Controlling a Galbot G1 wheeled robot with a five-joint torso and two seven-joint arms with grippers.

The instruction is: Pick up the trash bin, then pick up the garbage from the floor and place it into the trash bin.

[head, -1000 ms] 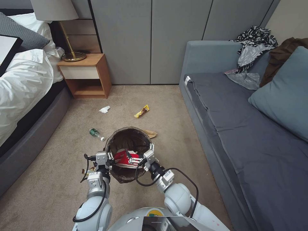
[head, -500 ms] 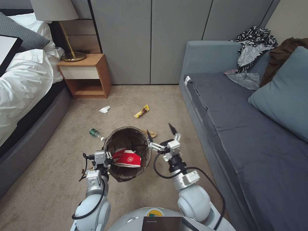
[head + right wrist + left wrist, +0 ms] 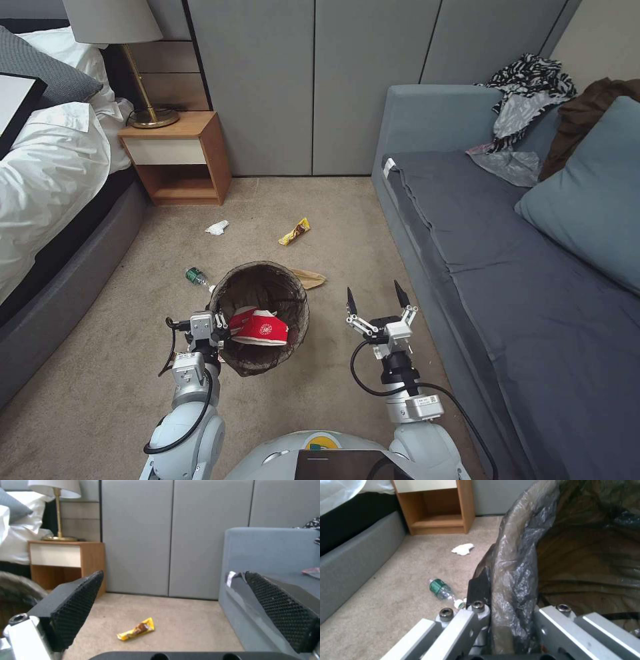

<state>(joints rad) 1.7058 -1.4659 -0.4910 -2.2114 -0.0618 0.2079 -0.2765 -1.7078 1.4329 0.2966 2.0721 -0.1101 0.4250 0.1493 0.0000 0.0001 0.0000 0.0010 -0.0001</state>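
The trash bin (image 3: pixel 230 288), lined with a dark bag, hangs off the carpet with my left gripper (image 3: pixel 215 331) shut on its left rim (image 3: pixel 515 565). A red-white wrapper (image 3: pixel 259 328) lies inside it. To the bin's right my right gripper (image 3: pixel 375 297) stands open and holds nothing, its fingers (image 3: pixel 78 605) wide apart. More garbage lies on the carpet: a yellow packet (image 3: pixel 295 231) (image 3: pixel 136 629), a white tissue (image 3: pixel 217 227) (image 3: pixel 463 549), a green bottle (image 3: pixel 196 275) (image 3: pixel 438 588) and a tan paper bag (image 3: pixel 309 277) partly behind the bin.
A grey sofa (image 3: pixel 507 267) runs along the right. A bed (image 3: pixel 47 200) lies on the left, with a wooden nightstand (image 3: pixel 179 157) and a lamp at the back. Grey wall panels (image 3: pixel 313 80) close off the far side. Open carpet lies between.
My right gripper let go of the red-white wrapper into the bin, opened, and swung out to the right and back. The bin shifted slightly left with the left gripper.
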